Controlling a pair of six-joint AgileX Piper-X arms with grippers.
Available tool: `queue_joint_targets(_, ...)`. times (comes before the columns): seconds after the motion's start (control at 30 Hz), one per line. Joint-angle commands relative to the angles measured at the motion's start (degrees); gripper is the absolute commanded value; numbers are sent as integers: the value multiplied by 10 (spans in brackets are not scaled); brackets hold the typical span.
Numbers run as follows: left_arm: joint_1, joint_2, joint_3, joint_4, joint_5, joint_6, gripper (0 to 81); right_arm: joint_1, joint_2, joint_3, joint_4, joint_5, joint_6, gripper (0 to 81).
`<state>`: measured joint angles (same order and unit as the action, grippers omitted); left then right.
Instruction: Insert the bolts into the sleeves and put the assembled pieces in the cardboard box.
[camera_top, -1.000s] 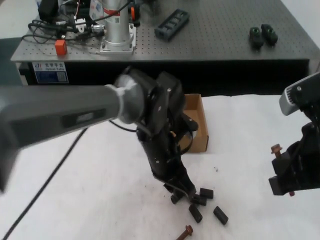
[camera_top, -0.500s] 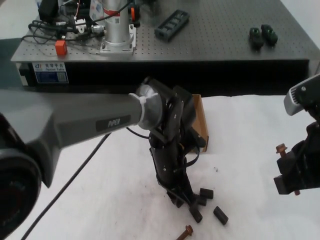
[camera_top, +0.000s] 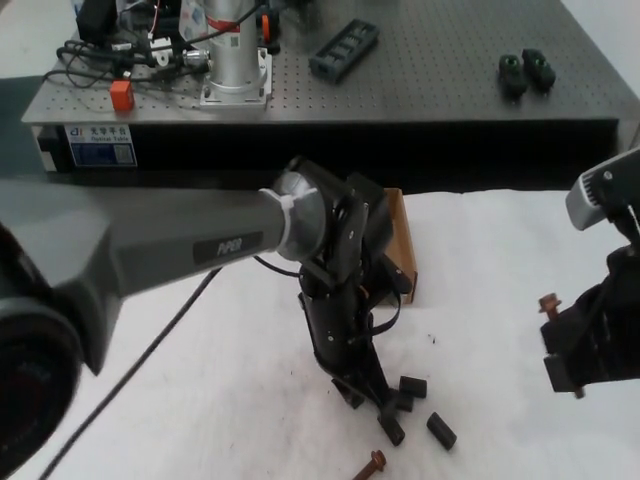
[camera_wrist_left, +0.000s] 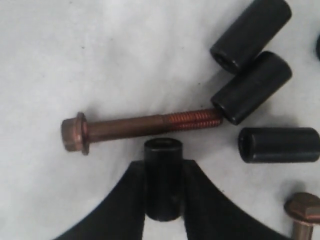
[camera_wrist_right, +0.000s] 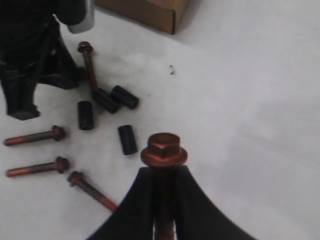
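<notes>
Left wrist view: the left gripper (camera_wrist_left: 163, 169) has its fingers closed on a black sleeve (camera_wrist_left: 162, 195). It is gripped by its flanks so that the open bore end projects past the fingertips, probably to leave the hole free for a bolt. Just beyond it a loose bolt (camera_wrist_left: 140, 127) lies flat on the white cloth (camera_wrist_left: 100, 50), its threaded tip touching one of three loose sleeves (camera_wrist_left: 251, 87). Right wrist view: the right gripper (camera_wrist_right: 163, 172) is clamped on the shank of a copper-coloured bolt (camera_wrist_right: 163, 149), with the flanged head clear of the fingertips and the threaded end hidden. Four spare bolts (camera_wrist_right: 32, 136) lie in and near the pile, and the cardboard box (camera_wrist_right: 150, 10) stands behind it. High view: the left arm is low over the pile, close in front of the box, whose inside is hidden. The right arm holds its bolt roughly upright, head up, well apart from the sleeve. Each arm thus holds one half of a pair. Insertion seems not yet begun, and the two parts must first be brought together and aligned along one axis.
</notes>
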<state>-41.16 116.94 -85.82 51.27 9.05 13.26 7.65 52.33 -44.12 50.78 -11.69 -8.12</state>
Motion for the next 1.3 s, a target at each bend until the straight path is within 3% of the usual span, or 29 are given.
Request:
queue_joint_targets(0.0,8,-78,26,-22,1,-63,7,-2,-3,0,-11,-35,8,22)
queue_joint_targets(0.1,10,-189,126,-132,37,-123,7,-1,-15,27,-108,-118,77,22)
queue_joint_targets(0.2,4,-300,265,-262,81,-177,7,0,-20,68,-273,-220,201,22)
queue_joint_targets(0.37,-2,-448,437,-508,192,-249,7,43,-13,121,-549,-232,351,22)
queue_joint_targets(0.47,-2,-496,500,-628,217,-293,7,77,4,123,-630,-232,396,22)
queue_joint_targets(0.73,-2,-528,524,-680,242,-317,7,123,22,123,-655,-223,404,22)
queue_joint_targets(1.27,-2,-528,524,-680,308,-317,7,124,22,124,-658,-214,404,22)
